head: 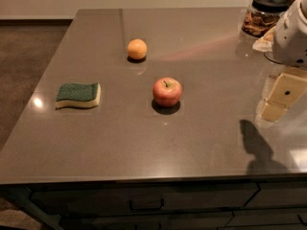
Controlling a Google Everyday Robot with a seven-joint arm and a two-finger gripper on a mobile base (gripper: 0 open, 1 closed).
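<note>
Hand (280, 99) at right edge; apple (167, 91) nearest.
We find the hand above the table (201, 143), holding nothing, fully open. Apple sits mid-table, well left of it; being round, it wants a centred grip.

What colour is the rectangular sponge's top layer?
Sponge top is dark green over yellow foam, camera view; gripper hovers right of the red apple.
</note>
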